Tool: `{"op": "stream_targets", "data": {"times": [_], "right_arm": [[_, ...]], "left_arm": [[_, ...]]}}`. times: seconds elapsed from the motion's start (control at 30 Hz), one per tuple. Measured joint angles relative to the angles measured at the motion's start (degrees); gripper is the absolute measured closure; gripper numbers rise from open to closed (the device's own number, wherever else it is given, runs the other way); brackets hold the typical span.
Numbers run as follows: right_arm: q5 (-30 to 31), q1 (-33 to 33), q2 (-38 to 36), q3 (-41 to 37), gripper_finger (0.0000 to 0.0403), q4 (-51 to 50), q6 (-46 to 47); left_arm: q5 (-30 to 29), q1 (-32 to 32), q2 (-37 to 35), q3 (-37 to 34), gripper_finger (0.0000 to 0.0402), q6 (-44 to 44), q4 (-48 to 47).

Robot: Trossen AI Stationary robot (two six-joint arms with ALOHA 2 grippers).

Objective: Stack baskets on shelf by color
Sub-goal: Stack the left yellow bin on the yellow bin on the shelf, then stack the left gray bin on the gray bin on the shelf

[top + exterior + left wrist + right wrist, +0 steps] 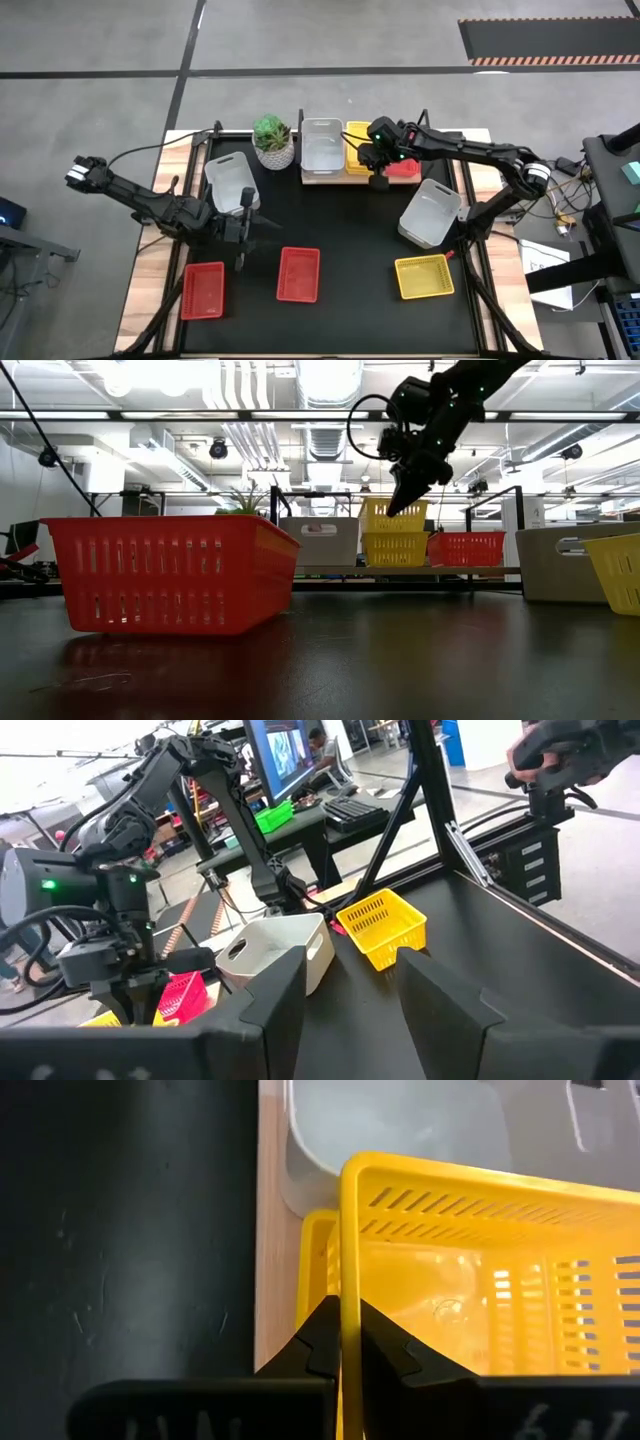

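On the shelf (345,178) at the far side stand a white basket (322,145), a yellow basket (395,548) and a red basket (408,168). My right gripper (348,1352) is shut on a second yellow basket (396,515), directly over the first. My left gripper (350,990) stands open and level over the mat's left half, beside another white basket (228,180), with nothing between its fingers. My right gripper pinches the upper yellow basket's rim (348,1295), on the wall toward the table's near edge. One finger is inside the basket and one outside. The fingers slant down from the table's right. The basket sits level, its underside at the lower yellow basket's rim (395,533).
Two red baskets (203,290) (298,273) and a yellow one (424,276) lie near the front edge. A white basket (430,213) sits at the right, tilted. A potted plant (272,140) stands left of the shelf.
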Motion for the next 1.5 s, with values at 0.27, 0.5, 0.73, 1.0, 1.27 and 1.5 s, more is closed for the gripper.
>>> {"op": "stream_targets", "data": {"times": [0.27, 0.5, 0.73, 1.0, 1.27, 1.5], "right_arm": [[2.0, 0.0, 0.0, -1.8, 0.0378, 0.2, -1.6], [2.9, 0.0, 0.0, -1.2, 0.0330, -0.8, -1.7], [2.8, 0.4, -0.1, 6.3, 0.0304, -9.4, 2.3], [-4.7, 5.5, -0.8, 10.0, 0.0321, -16.1, 10.4], [5.9, 18.9, -0.9, 5.4, 0.0376, -11.2, 14.1], [7.8, 28.2, -2.7, 1.9, 0.0394, -6.8, 20.6]], "left_arm": [[0.0, 0.0, 0.0, 0.0, 0.0260, -0.1, -0.9], [0.0, 0.0, 0.0, 0.0, 0.0260, 0.0, -0.8], [0.0, 0.0, 0.2, 0.1, 0.0260, 0.4, -0.4], [0.0, 0.0, 2.1, 0.1, 0.0260, -4.1, -0.3], [0.0, 0.0, 7.4, 0.1, 0.0260, -8.9, -0.4], [-3.3, 0.0, 10.2, 0.1, 0.0260, -26.0, -0.9]]}}
